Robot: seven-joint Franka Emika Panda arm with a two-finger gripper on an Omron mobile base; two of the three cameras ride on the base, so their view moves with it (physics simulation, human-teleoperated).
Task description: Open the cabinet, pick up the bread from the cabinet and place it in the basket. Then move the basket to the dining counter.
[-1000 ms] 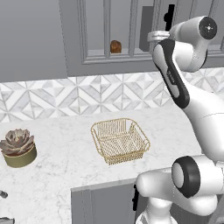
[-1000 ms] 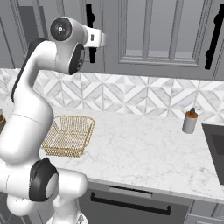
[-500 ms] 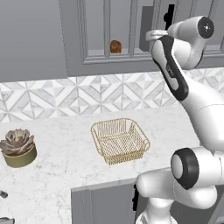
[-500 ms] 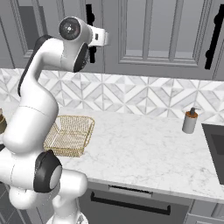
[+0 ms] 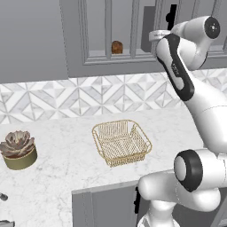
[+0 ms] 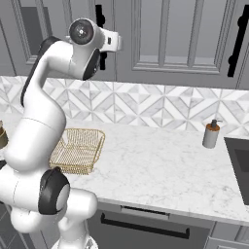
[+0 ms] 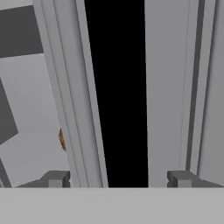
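The gripper (image 7: pixel 116 179) is raised to the cabinet (image 5: pixel 95 40), its two fingertips spread wide on either side of the long black handle (image 7: pixel 116 87) without touching it, holding nothing. The bread (image 5: pixel 117 47) sits inside the cabinet behind the glass door. The basket (image 5: pixel 121 142) rests on the marble counter (image 5: pixel 57 177) below, near a potted succulent (image 5: pixel 17 149).
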